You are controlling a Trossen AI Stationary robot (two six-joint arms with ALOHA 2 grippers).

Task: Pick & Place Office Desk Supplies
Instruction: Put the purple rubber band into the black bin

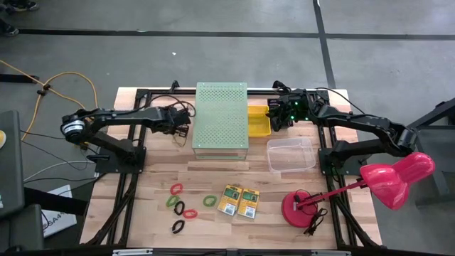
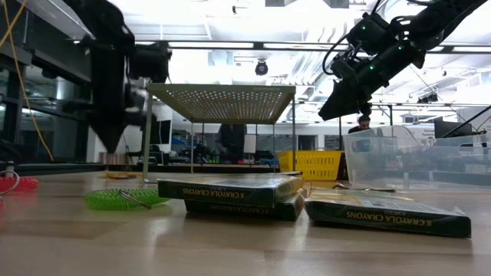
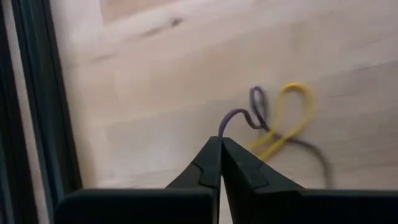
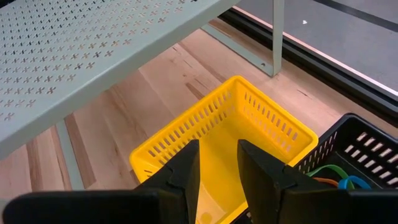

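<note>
My left gripper (image 1: pixel 182 122) is left of the pale-green perforated box (image 1: pixel 222 117). It is shut on a thin purple-grey elastic band (image 3: pixel 254 102) that is tangled with a yellow band (image 3: pixel 292 112). My right gripper (image 4: pixel 217 165) hangs open with nothing between its fingers, above the yellow basket (image 4: pixel 249 134). Near the front edge, three crayon boxes (image 1: pixel 229 200) (image 1: pixel 249 203) lie flat, two stacked on the left and one beside them. Red (image 1: pixel 175 188), green (image 1: pixel 209 201) and black (image 1: pixel 178 227) band loops lie flat on the wood to their left. My left gripper pinches one end of the purple-grey band (image 3: pixel 225 124) between its two fingertips, coming slanting down from above. The band curls away from the tips and is looped through the yellow band. Whether the far part lies on the wood, I cannot tell.
A clear plastic tub (image 1: pixel 291 155) stands right of the perforated box. A black basket (image 4: pixel 360 149) holding coloured bands stands beside the yellow one. The pink desk lamp (image 1: pixel 387 181) is at the front right. A black frame rail (image 3: pixel 34 106) runs close to my left gripper.
</note>
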